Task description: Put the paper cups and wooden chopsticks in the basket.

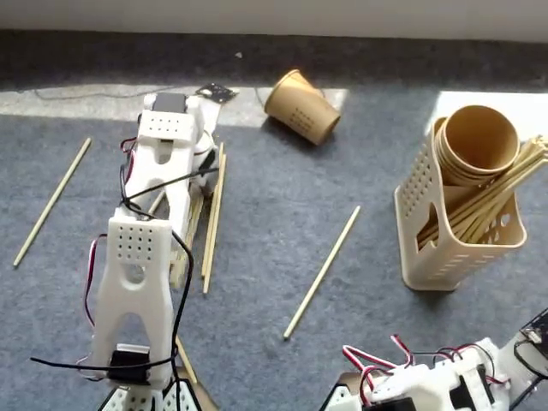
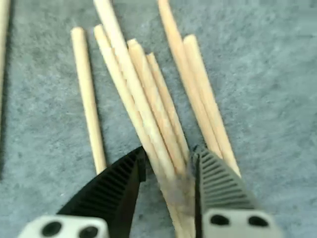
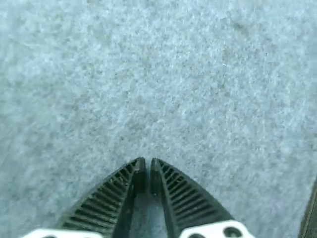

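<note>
Your left gripper (image 2: pixel 169 153) stands open, its jaws straddling a bunch of pale round wooden chopsticks (image 2: pixel 143 94). To do this pick well, I'd judge you should go in low and close squarely across the bunch, so the round sticks stack between the jaws rather than roll out (they slip easily). Most of the bunch runs between the jaws. A single stick (image 2: pixel 89 99) lies outside one jaw and a pair (image 2: pixel 200 94) slips past the other.

In the high view, a lone pale wooden stick (image 1: pixel 51 201) lies at far left. The bunch sits at left centre on the grey felt-covered bench (image 1: pixel 282 197), beneath your left arm (image 1: pixel 137 257). Further right, another stick (image 1: pixel 321 272) lies at centre and a tan paper cup (image 1: pixel 301 106) lies on its side at upper centre. The cream perforated plastic basket (image 1: pixel 424 231) at the right edge holds stacked cups (image 1: pixel 475 141) and sticks (image 1: pixel 492 201). Your right gripper (image 3: pixel 148 166) is closed on nothing.
</note>
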